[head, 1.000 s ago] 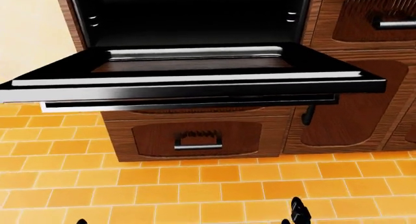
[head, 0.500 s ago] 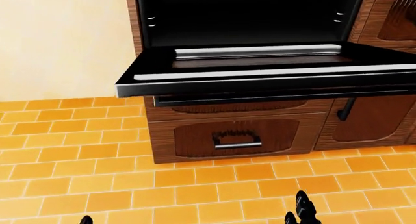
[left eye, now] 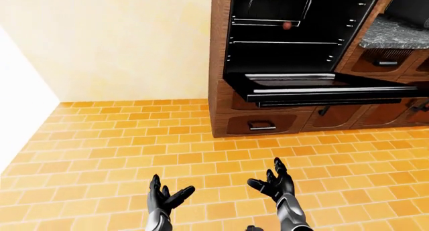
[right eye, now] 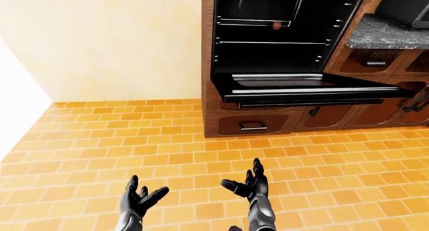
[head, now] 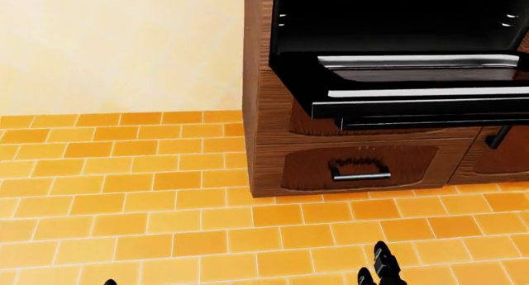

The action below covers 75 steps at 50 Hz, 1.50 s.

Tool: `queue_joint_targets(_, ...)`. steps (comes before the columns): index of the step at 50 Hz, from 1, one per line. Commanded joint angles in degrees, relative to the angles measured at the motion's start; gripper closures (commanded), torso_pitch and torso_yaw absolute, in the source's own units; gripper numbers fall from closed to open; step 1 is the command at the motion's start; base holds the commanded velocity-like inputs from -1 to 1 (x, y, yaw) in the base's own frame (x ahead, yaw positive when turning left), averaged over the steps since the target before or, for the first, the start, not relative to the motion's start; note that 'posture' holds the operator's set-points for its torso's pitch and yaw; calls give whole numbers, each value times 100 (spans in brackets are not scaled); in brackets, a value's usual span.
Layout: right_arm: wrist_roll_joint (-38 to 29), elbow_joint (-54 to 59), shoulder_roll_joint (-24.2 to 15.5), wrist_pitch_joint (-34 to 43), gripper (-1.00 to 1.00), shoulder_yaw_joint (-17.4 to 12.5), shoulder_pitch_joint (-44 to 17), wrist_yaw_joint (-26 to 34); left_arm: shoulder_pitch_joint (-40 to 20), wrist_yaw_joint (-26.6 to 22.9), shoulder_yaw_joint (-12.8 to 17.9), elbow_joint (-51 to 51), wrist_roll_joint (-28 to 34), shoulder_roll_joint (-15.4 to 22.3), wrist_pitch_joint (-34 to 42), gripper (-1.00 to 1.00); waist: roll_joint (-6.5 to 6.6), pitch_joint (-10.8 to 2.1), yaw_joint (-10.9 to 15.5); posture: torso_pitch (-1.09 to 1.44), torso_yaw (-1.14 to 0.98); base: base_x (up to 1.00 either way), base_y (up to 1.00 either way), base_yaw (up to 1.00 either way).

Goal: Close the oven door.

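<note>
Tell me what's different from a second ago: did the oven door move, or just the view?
Just the view. In the head view the whole picture slid right: the camera moved left, bringing in more wall and floor. The oven door lies open and flat as before, untouched. Nothing grasped or released: left hand and right hand are low over the tiles with fingers spread. The drawer below stays shut.
</note>
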Motion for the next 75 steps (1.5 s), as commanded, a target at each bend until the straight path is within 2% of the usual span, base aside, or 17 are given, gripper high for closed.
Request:
queue_joint_targets(1,121,-119,-24,-170,-100,0,-111,168,-129,-25,-1,-143,8,30,-147,-100,108,-155,26,0,0,27,0,0)
queue_joint_targets(4,203,-118,-43,-166,-100,4,-121,187,-135,-16,-4,-144,14,25,-143,-100,-15,203,-39,0,0,54,0,0)
queue_joint_targets(10,254,-113,-62,-157,-100,24,-135,174,-127,-24,-5,-140,35,32,-141,-100,-329,132,-171,0,0,53,0,0)
queue_joint_targets(13,279,-111,-58,-174,-100,20,-130,192,-131,-20,1,-144,32,33,-141,-100,-777,-54,-440,0,0,54,0,0)
queue_joint_targets(14,282,-111,-57,-183,-100,21,-126,199,-122,-22,-1,-144,33,29,-151,-100,-260,108,-339,0,0,54,0,0)
queue_joint_targets(16,289,-110,-55,-190,-100,21,-117,209,-122,-29,1,-138,33,33,-153,-100,-278,-41,-407,0,0,54,0,0)
queue_joint_targets(19,295,-106,-60,-194,-100,22,-110,206,-115,-26,-3,-141,38,27,-167,-100,136,-30,-275,0,0,53,0,0)
queue_joint_targets(28,287,-103,-58,-202,-100,30,-99,174,-111,-28,-8,-154,25,31,-159,-100,-235,84,196,0,0,53,0,0)
queue_joint_targets(31,295,-97,-62,-182,-100,16,-89,167,-118,-32,-7,-148,18,36,-161,-100,-734,-112,132,0,0,53,0,0)
queue_joint_targets(41,365,-96,-86,-72,-100,-21,-109,137,-106,-47,-4,-154,9,34,-183,-100,-382,23,-105,0,0,34,-2,0)
queue_joint_targets(44,356,-90,-87,-78,-100,-19,-110,137,-108,-39,-11,-150,15,31,-190,-100,77,-12,-19,0,0,0,0,0)
queue_joint_targets(45,352,-87,-86,-84,-100,-21,-105,130,-107,-48,-7,-148,11,33,-193,-100,-154,2,-76,0,0,0,0,0)
queue_joint_targets(52,338,-91,-82,-102,-100,-24,-96,130,-99,-53,-3,-144,15,32,-205,-100,-157,90,15,0,0,0,0,0)
queue_joint_targets(56,186,-82,-150,-210,-100,-9,-74,-282,-106,-46,-13,-148,17,33,-190,-100,-527,15,31,0,0,0,0,0)
queue_joint_targets(66,119,-97,-154,-324,-100,1,-92,-346,-98,-59,-5,-141,15,29,-203,-100,-295,-154,-138,0,0,-3,0,-68)
queue_joint_targets(71,136,-99,-149,-360,-100,1,-89,-313,-110,-45,-5,-146,13,28,-198,-100,309,-93,-36,0,0,-5,0,-100)
queue_joint_targets(75,154,-100,-150,-379,-100,-7,-96,-292,-121,-47,4,-136,16,31,-198,-100,170,-91,-60,0,0,-4,0,-100)
